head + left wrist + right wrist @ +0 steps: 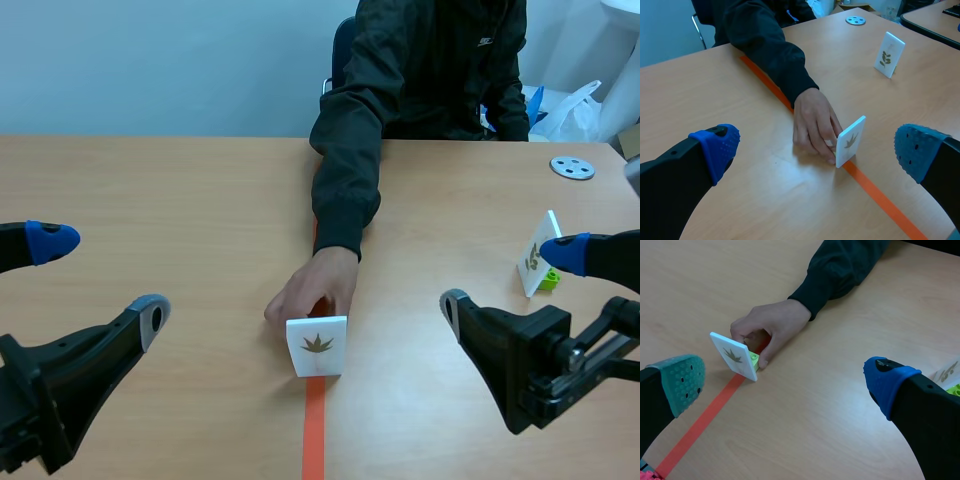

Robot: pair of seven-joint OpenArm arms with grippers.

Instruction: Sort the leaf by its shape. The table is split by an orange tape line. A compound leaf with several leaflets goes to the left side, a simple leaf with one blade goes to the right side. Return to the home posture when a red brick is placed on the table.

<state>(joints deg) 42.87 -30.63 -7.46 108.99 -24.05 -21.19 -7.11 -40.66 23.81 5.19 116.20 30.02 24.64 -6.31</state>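
A white card (317, 345) showing a brown leaf with pointed lobes stands on the orange tape line (314, 430), mounted on a green brick (755, 359). A person's hand (310, 290) holds the card from behind. My left gripper (100, 280) hovers open at the near left, well away from the card. My right gripper (508, 278) hovers open at the near right. In the left wrist view the card (850, 141) and the hand (812, 125) lie ahead of my open left gripper (812, 150). The right wrist view shows the card (734, 356) ahead of my open right gripper (785, 382).
A second white card (535, 255), with a sprig of small leaflets, stands on a green brick (548, 280) on the right side, just beyond my right gripper. A grey disc (572, 167) lies at the far right. The person's dark sleeve (345, 170) stretches along the tape line.
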